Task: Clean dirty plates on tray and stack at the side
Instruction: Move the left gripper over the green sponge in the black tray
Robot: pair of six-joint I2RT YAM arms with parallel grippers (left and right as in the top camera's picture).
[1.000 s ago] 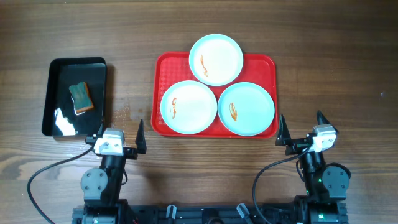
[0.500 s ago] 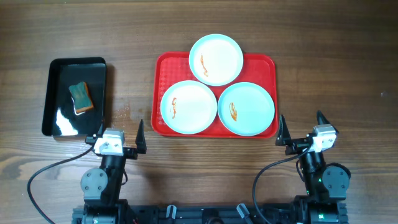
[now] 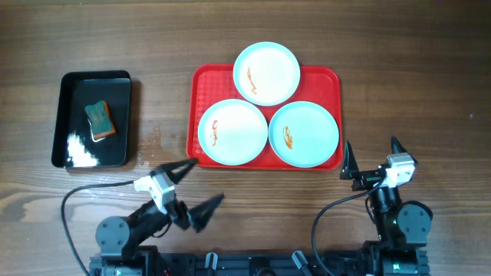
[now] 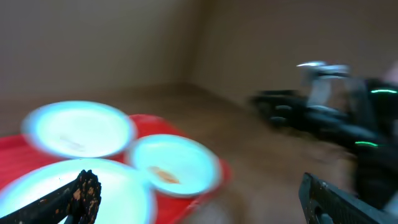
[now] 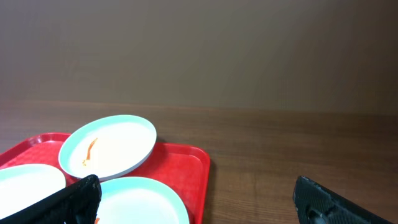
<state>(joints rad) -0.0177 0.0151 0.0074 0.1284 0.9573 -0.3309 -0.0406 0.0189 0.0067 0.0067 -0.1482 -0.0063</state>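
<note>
Tray [image 3: 211, 84] lies lengthwise left-right, holding three plates [image 3: 233, 132]; left fingers [image 3: 180, 170], right fingers [image 3: 347, 162] spread

A glossy black rectangular tray [image 3: 115, 96] sits at the left of the overhead frame on a dark wood-grain table [image 3: 414, 61], holding near its centre one sponge [image 3: 99, 121], teal on top and orange at the edge, lying slightly askew.
</note>
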